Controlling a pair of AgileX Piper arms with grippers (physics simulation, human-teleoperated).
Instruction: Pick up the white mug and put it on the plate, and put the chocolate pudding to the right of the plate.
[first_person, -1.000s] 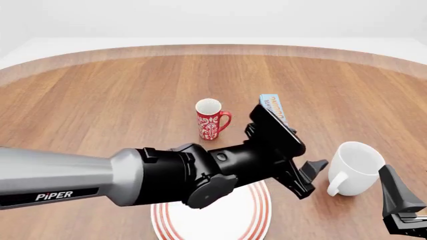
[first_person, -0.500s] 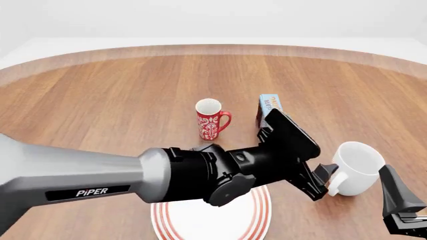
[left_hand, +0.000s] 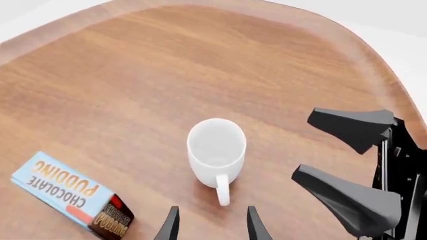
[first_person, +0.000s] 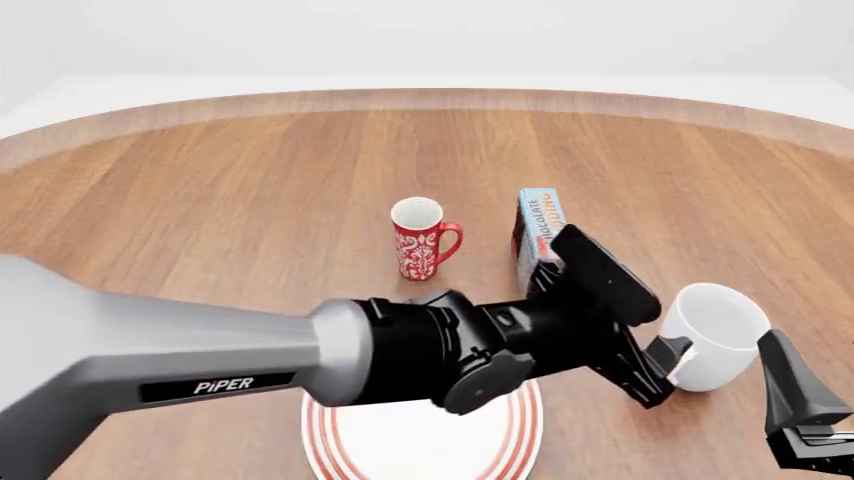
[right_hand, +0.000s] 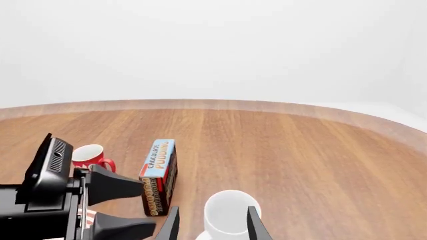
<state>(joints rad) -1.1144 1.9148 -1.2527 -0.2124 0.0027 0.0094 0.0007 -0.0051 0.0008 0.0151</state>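
Table (first_person: 200, 190), wooden, round-edged, is carrying all items. Left arm (first_person: 160, 370) is reaching farther across toward the right than a second ago, its left gripper (first_person: 661, 365) now closing in on the handle of the white mug (first_person: 717, 335), jaws spread and holding nothing; judged, the mug grasp is about to begin, nothing yet lifted. Plate (first_person: 514, 440), red-ringed, is lying at the near edge, largely hidden under the arm, its visible part bare. White mug is standing upright, well right of the plate, interior empty. Red mug (first_person: 423, 238) is standing upright beyond the plate, apparently empty. Chocolate pudding (first_person: 539, 235) is standing on edge just right of the red mug, unmoved. Right gripper (right_hand: 212, 225) is hovering near the white mug, jaws apart, empty.
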